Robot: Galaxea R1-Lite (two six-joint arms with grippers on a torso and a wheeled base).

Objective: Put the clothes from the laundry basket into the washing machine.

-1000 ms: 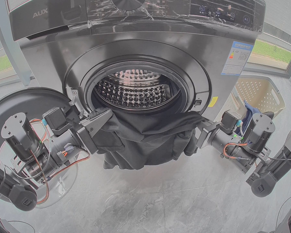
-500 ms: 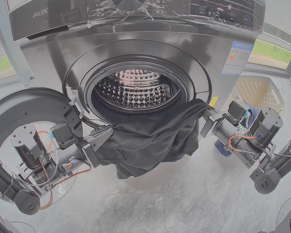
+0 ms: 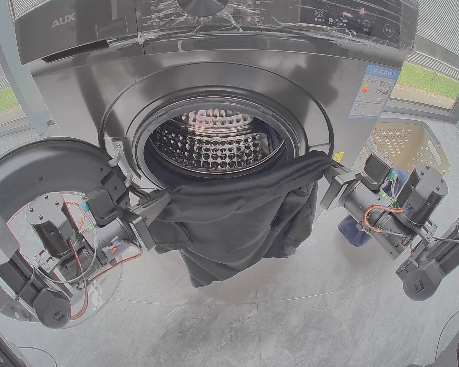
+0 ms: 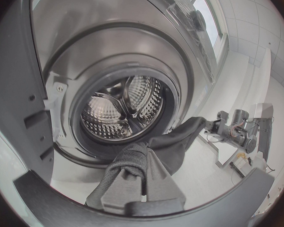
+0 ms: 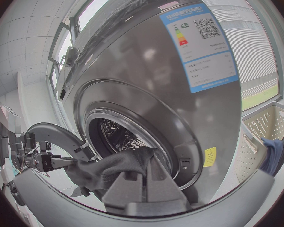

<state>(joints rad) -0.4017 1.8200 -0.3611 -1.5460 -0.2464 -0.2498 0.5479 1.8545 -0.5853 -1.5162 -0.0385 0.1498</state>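
Observation:
A black garment (image 3: 239, 215) hangs stretched between my two grippers, just below the open drum mouth (image 3: 209, 138) of the grey washing machine (image 3: 214, 77). My left gripper (image 3: 155, 202) is shut on its left end, below the door opening's left rim. My right gripper (image 3: 331, 172) is shut on its right end, at the opening's right edge. The left wrist view has the cloth (image 4: 132, 161) bunched in that gripper (image 4: 143, 177). In the right wrist view the cloth (image 5: 116, 167) is pinched in that gripper (image 5: 145, 177). The cream laundry basket (image 3: 413, 149) stands right of the machine with a blue garment (image 3: 395, 177) in it.
The machine's round door (image 3: 41, 174) stands swung open at the left, behind my left arm. Grey floor (image 3: 260, 312) lies bare in front of the machine. A blue cloth (image 5: 274, 155) hangs over the basket's rim (image 5: 268, 114) in the right wrist view.
The garment's top edge still hangs in front of the drum's lower lip. My right gripper has risen and moved right; my left has lowered slightly.

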